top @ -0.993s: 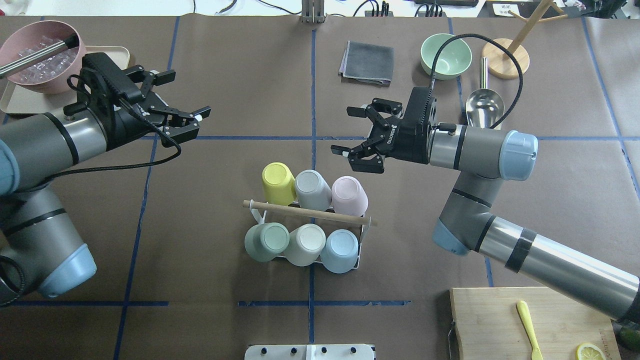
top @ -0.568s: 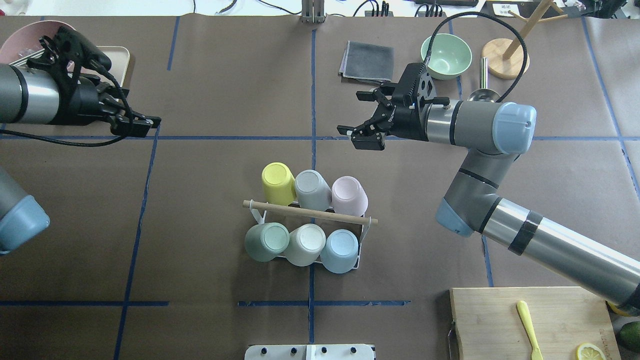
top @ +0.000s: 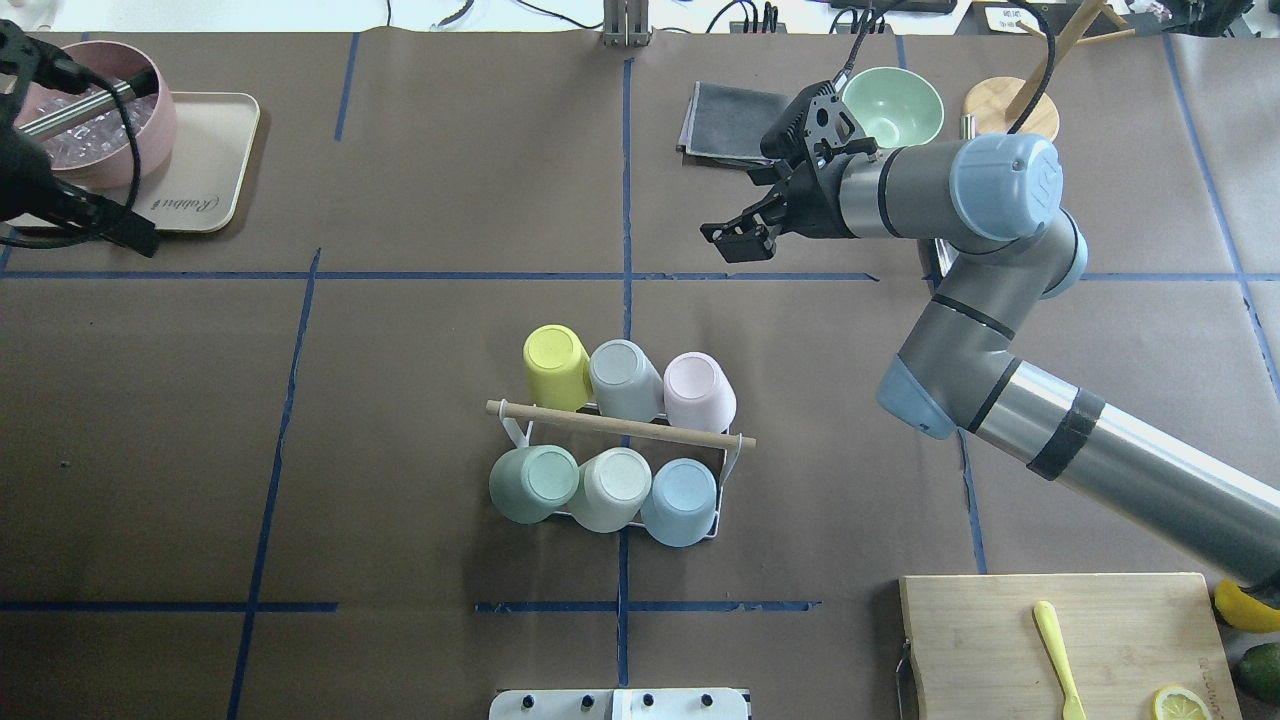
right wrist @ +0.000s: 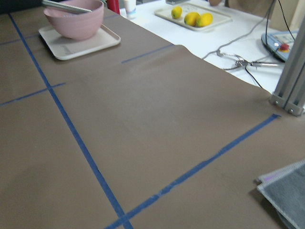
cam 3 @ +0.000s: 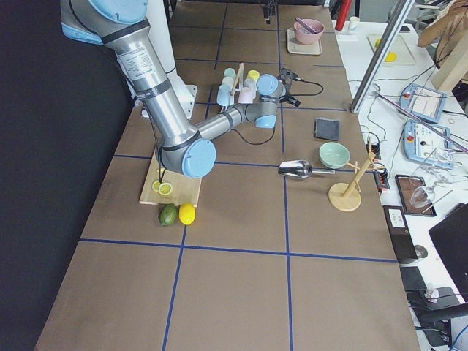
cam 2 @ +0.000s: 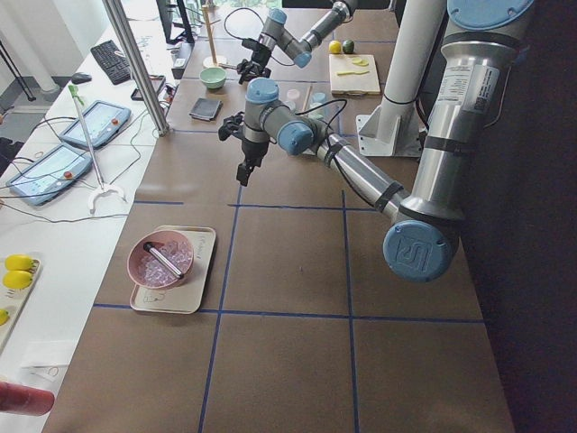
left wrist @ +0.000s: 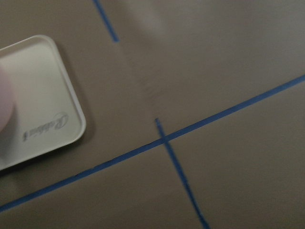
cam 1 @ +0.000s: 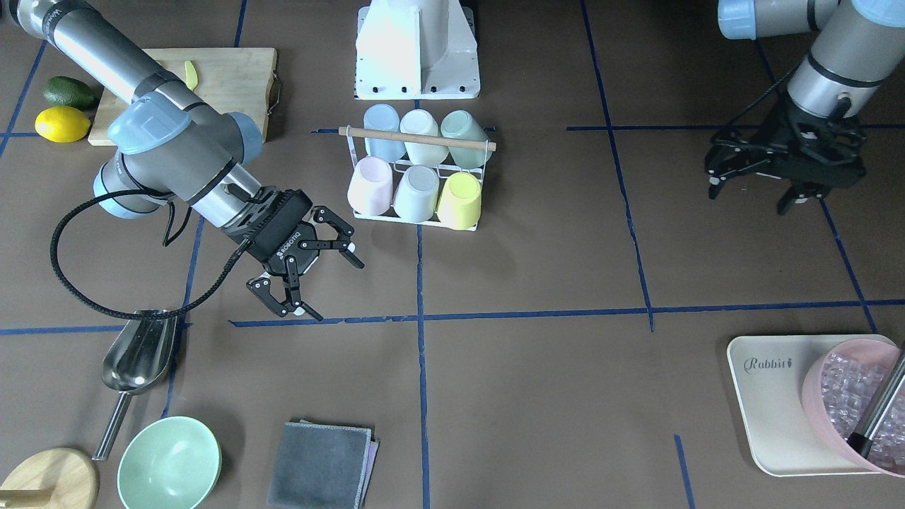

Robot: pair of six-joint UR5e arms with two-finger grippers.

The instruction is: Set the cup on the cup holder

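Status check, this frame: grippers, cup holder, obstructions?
Left gripper open, empty. Right gripper open, empty. Cup holder full: six upturned cups. Nothing blocking it.

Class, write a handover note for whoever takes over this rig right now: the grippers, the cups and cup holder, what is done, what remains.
Left gripper: open, empty, well off to one side of the cup holder.
Right gripper: open, empty, apart from the holder on the other side.
Upside down on the holder: yellow cup, grey cup and pink cup in the far row; green cup, cream cup and blue cup in the near row.
Done: six cups racked.
Left: no loose cup shows in any view, so the job looks finished.
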